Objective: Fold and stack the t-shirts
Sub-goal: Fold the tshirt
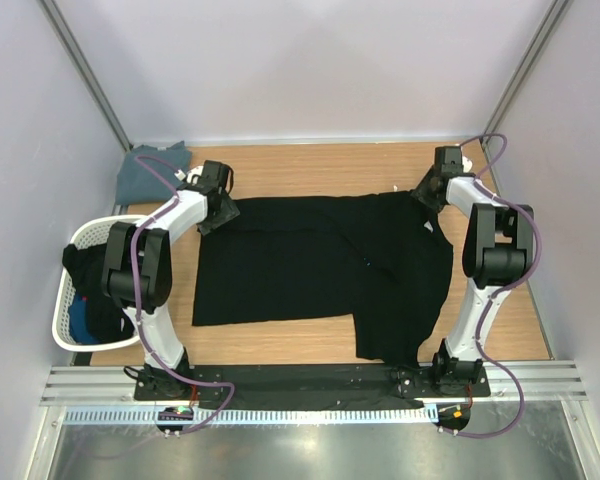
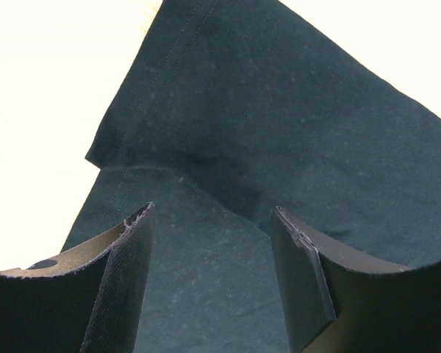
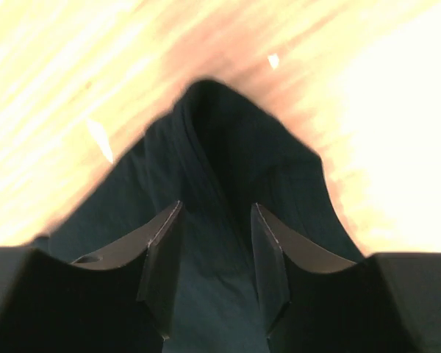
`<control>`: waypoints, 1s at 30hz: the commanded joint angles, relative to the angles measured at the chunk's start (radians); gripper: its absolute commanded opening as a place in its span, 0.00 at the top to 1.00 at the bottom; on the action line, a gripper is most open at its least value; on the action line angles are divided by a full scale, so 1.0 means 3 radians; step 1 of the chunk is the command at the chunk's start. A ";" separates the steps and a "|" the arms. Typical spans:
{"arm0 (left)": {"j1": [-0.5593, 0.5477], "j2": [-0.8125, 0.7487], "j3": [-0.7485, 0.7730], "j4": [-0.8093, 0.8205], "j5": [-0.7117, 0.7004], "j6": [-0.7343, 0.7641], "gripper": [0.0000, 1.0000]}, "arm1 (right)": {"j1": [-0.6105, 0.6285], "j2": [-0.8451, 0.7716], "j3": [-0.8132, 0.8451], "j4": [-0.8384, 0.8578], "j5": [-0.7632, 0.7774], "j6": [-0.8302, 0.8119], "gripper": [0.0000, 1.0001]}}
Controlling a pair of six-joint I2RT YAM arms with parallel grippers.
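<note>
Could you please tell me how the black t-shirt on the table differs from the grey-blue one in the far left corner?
The black t-shirt lies spread across the middle of the table, its right side folded over; the grey-blue t-shirt sits as a compact pile in the corner. The black t-shirt covers far more of the table than the grey-blue t-shirt. Both are soft cloth resting on the wooden table.

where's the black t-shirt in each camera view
top external: the black t-shirt lies spread across the middle of the wooden table.
left wrist: it fills most of the frame, with a corner of cloth pointing left.
right wrist: it is a dark peak in the lower middle.
shared landmark: the bare table top along the cloth's edge, washed out pale in the left wrist view.
</note>
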 commanded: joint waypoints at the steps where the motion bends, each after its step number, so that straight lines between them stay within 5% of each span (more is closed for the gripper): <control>1: 0.0011 -0.0023 -0.0006 0.0031 0.0013 -0.0017 0.36 | -0.0016 0.0115 0.0301 0.0074 0.0053 -0.0017 0.54; 8: 0.0011 -0.0079 -0.0001 0.0036 0.0013 0.0029 0.36 | -0.0026 0.0191 0.0317 0.0049 0.0115 -0.0022 0.65; 15: 0.0011 -0.0125 -0.0021 0.0026 0.0013 0.0029 0.36 | -0.0118 0.0070 0.0210 0.0013 0.0171 -0.0017 0.99; 30: 0.0031 -0.0146 0.0010 -0.0010 -0.0033 0.0049 0.36 | -0.0241 -0.0126 0.0106 -0.0125 0.0202 -0.0196 0.93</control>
